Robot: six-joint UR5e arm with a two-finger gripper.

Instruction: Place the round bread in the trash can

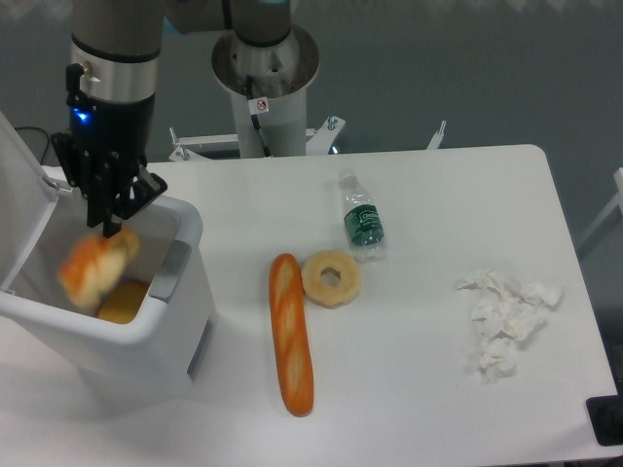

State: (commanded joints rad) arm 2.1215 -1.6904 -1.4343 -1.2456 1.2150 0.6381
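The black two-finger claw (109, 216) hangs at the upper left of the frame, directly over the open mouth of the large white rectangular plastic trash can (180, 292); its fingers point down and look parted, with nothing pinched between them, though the angle makes the width of the gap hard to judge. Just beneath the fingertips, the lumpy golden-orange round bread (97, 268) appears as a motion-blurred smear inside the bin's opening, apparently falling free; the blur hides whether it touches a fingertip. An orange-yellow patch shows lower in the bin, but what it is cannot be told.

The bread sits toward the left of the opening, near the raised hinged white lid (19, 195); a bounce off that lid or off the rim could, in my judgement, throw it back out onto the white surface (438, 195); the rounded shape would let it roll. The fingers hang close to the bin's inner wall on the right, so a sideways withdrawal could snag the rim and shove or tip the bin; a straight lift looks safer.

Further right, well apart from the bin, lie a long orange baguette (291, 336), touching or just beside it a pale ring-shaped bread (331, 278), a small clear plastic water bottle with a green label (363, 226) and, at the far right, a crumpled white tissue (506, 316); none is in the claw's way.
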